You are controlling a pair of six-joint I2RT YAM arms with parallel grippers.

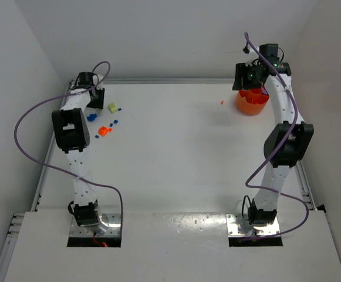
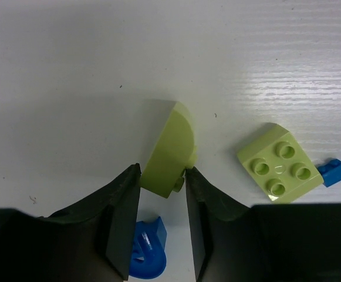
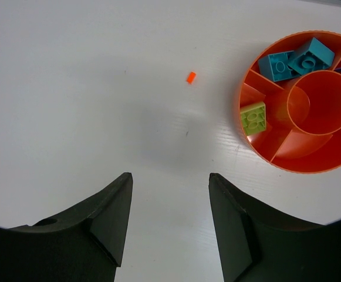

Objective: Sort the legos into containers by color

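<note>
Left gripper [image 2: 162,176]: jaws pinched the curved lego [image 2: 169,147] at its near end, on the table [image 2: 70,70].
Curved lego, axis: ran from the jaws up and slightly right, with the rounded end pointing away.
Square lego [image 2: 280,163]: studs up, apart to the right.
Right gripper [image 3: 170,176]: jaws spread, nothing between.
Bowl [image 3: 302,167]: upper right; teal legos [image 3: 296,59] and green lego [image 3: 253,117] in separate compartments.
Top view: loose legos [image 1: 104,130] far left, bowl far right.

Loose bricks [image 1: 103,130] crowd the far-left corner (bowl [image 1: 252,104] blocks far right).

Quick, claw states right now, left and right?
Left claw: closed on the rounded yellow-green brick.
Right claw: open, holding nothing.
</note>
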